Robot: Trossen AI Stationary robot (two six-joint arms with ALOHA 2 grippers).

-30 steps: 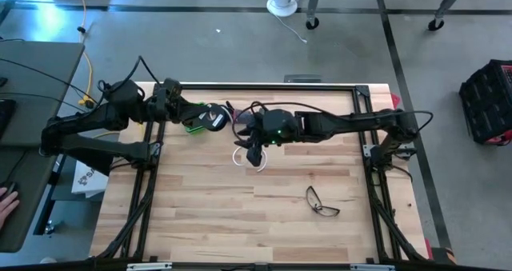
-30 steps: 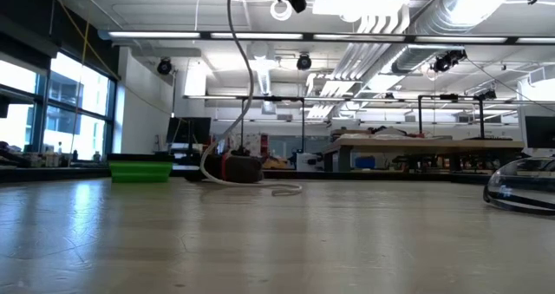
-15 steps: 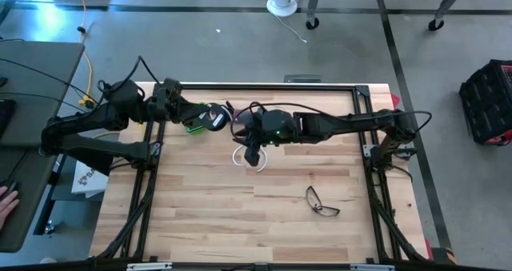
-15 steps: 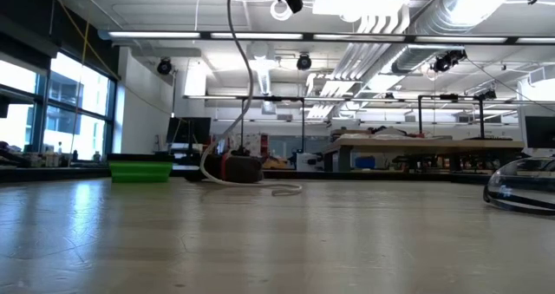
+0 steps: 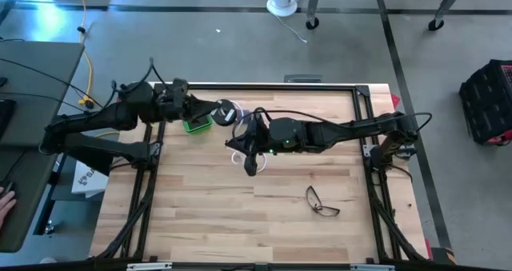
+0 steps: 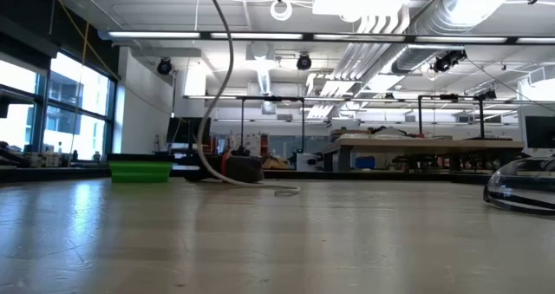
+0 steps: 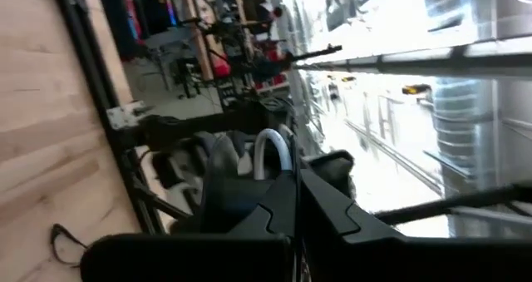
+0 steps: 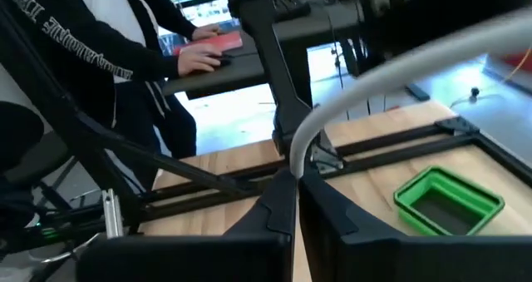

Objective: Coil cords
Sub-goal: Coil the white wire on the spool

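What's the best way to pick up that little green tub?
Pinch one side wall of the green tub from straight above, one finger inside and one outside. It sits upright and open-topped, and its thin raised rim offers an edge to clamp.

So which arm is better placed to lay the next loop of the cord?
The right gripper: it is shut on the white cord above mid-table. The left gripper is busy holding the reel.

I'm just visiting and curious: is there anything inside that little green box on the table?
In the right wrist view, the green box looks empty, showing only its dark floor. From overhead the left gripper partly covers it, so its far edge stays unseen.
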